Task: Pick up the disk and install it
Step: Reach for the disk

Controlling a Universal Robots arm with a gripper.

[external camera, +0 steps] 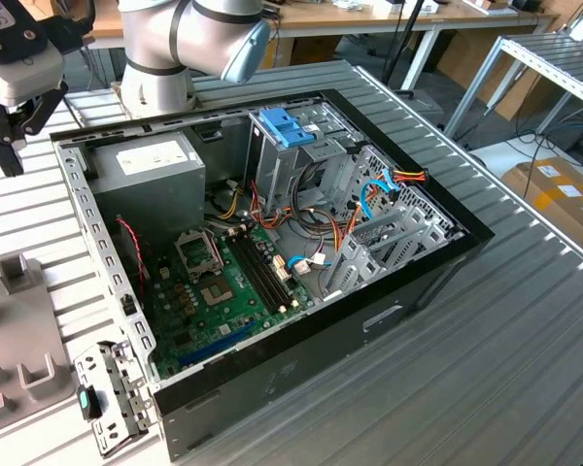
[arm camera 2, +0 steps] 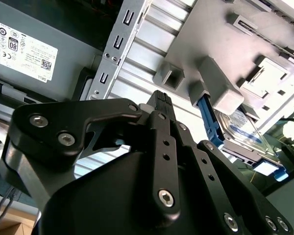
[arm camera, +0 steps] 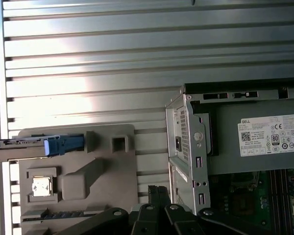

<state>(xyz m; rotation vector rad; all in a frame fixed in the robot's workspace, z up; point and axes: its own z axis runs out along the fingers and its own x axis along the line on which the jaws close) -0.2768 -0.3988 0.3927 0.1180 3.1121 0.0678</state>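
On the ribbed metal table (external camera: 505, 349), we record the following.

Item one: a black open-sided computer case (external camera: 301, 364), lying flat so that its interior faces up for access. Inside it are a grey power-supply box with a white sticker (external camera: 151, 165), a green motherboard (external camera: 223, 301) and a light-blue plastic latch piece (external camera: 285, 126) atop the drive cage.

Item two: a grey moulded fixture tray (arm camera: 105, 169), just beside the case.

Item three: the disk (arm camera 2: 241, 128), a flat silver-grey metal hard drive with blue side rails. In the second wrist view it stands on edge in a slot of the tray. We judge this presents its faces for a pinch. It is not yet lifted.

Item four: the black two-fingered gripper (arm camera 2: 159, 99). Its fingertips are drawn together on nothing. It is poised over the table between tray and case, apart from the disk.
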